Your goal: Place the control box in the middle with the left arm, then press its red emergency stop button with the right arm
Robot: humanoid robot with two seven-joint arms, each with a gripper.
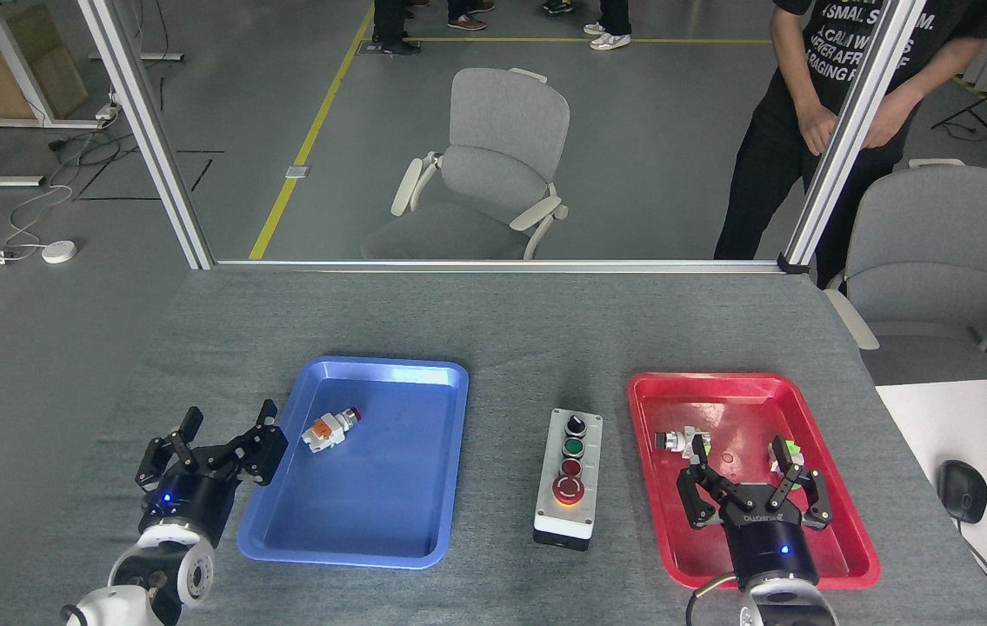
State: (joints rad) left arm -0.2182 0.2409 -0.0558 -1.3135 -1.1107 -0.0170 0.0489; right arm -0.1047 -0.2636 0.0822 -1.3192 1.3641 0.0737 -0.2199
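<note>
The box [569,478] lies flat on the bare grey counter [510,322] between the blue tray [450,469] and the red tray [641,452], its long side running near to far. That puts it in the middle, so the placing step looks done. Its knob sits at the far end, and the big red button [568,491] at the near end faces up, easy to reach from above.

The left claw [221,432] hangs wide open and empty just left of the blue tray, well clear of the box. The right claw [752,471] is also spread open and empty, over the near part of the red tray, to the right of the box and not touching it.

Whether the red button is already pressed down cannot be told from here. The right claw partly hides the green part [791,452] in the red tray. Both arms are cut off at the near edge. A person [780,139] stands beyond the counter, cut off at the top.
</note>
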